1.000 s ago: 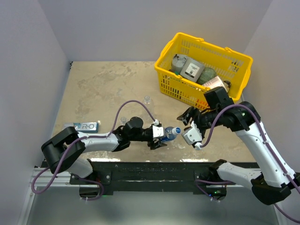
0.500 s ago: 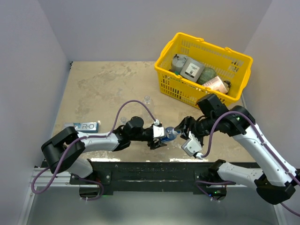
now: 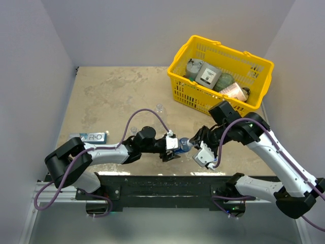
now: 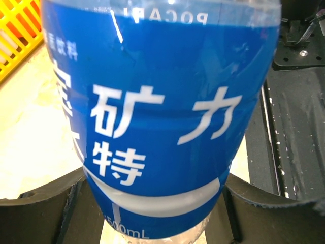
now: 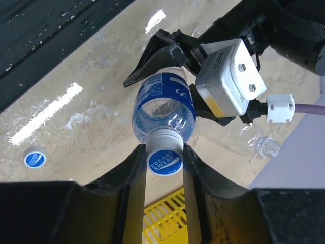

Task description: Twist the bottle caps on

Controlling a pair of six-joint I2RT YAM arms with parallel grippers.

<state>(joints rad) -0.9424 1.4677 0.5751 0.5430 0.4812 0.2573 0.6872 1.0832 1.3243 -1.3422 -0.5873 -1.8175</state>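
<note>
My left gripper [image 3: 173,146] is shut on the bottle [image 3: 179,144] with the dark blue label and holds it roughly upright above the table. The label fills the left wrist view [image 4: 162,112], with dark fingers [image 4: 40,213] on both sides. A blue bottle cap [image 5: 164,161] sits on the bottle's neck and points at my right gripper [image 5: 163,170]. The right fingers [image 5: 133,170] press on the cap from both sides; in the top view the gripper [image 3: 194,144] meets the bottle's mouth. Two unlabelled bottles [image 3: 159,108] [image 3: 134,130] stand behind the left arm. A loose cap [image 5: 34,159] lies on the table.
A yellow basket [image 3: 195,99] with grey cans and jars stands at the back right, just behind the right arm. A blue-and-white flat packet [image 3: 90,136] lies at the left. Grey walls close in both sides. The black base rail [image 3: 162,185] runs along the near edge.
My right gripper has moved left and down toward the bottle's mouth and now sits around the cap. The left arm and the bottle have stayed still.
</note>
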